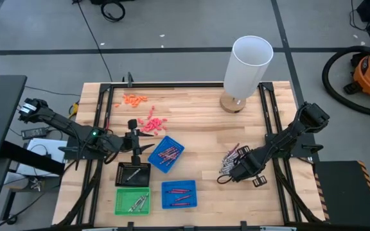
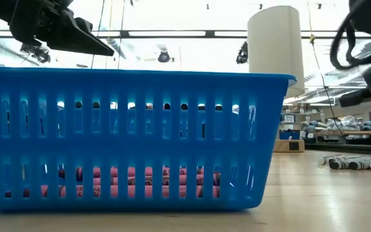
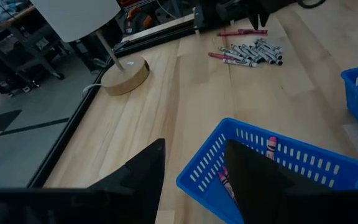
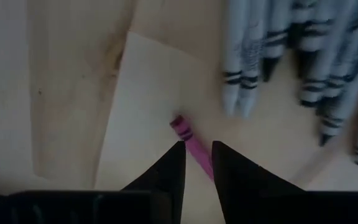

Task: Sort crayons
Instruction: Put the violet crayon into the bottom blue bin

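Crayons (image 1: 167,154) fill 4 trays (image 1: 178,194).

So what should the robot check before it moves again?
1. Right gripper on a crayon: ok, its fingers close around the pink crayon, still on the table.
2. Grip firm: cannot tell; the pink crayon sits between the fingers, but contact is not clear.
3. Grey crayons clear of the fingers: ok, they lie off to one side.
4. Blue tray ready for reds: ok, it already holds red crayons.
5. Left gripper out of the way: not ok, it hangs open right beside that tray.
6. Lamp clear of the path: ok, at the table's far edge.
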Motion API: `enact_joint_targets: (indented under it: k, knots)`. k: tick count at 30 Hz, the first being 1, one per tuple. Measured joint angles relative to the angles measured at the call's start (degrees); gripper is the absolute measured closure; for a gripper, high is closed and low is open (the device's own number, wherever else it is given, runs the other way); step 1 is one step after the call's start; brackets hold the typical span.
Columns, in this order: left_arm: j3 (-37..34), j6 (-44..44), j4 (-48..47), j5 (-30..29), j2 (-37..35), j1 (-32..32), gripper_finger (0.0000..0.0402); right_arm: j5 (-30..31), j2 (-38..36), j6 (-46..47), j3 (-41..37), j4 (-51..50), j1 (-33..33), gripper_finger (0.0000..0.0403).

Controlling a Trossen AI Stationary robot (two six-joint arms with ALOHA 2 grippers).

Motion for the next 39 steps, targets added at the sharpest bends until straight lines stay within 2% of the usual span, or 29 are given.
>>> enact_joint_targets:
  k: [12,22,29,31,35,39]
  knots:
    - [0.0,0.09,-0.31,0.02,0.0,0.0,0.0225,-0.3,7.04,-5.16,0.23,0.97,1.1,0.0319]
    - [0.0,0.09,-0.33,0.02,0.0,0.0,0.0225,2.34,7.65,-7.43,2.18,-0.08,1.18,0.0381]
    - [0.02,-0.36,-0.28,0.13,0.0,0.0,0.0225,7.3,7.69,-6.49,7.8,-0.15,0.56,0.0368]
    - [0.02,-0.98,-0.03,2.47,0.0,0.0,0.0225,8.37,7.14,-6.2,10.06,-1.79,0.17,0.0368]
    - [0.02,-0.6,2.15,12.4,0.02,-0.04,0.0225,10.33,5.3,-4.34,15.17,-7.06,-0.75,0.0368]
    - [0.02,-0.72,3.22,13.57,0.02,-0.02,0.0225,15.74,3.19,-2.84,18.85,-5.38,-2.11,0.0368]
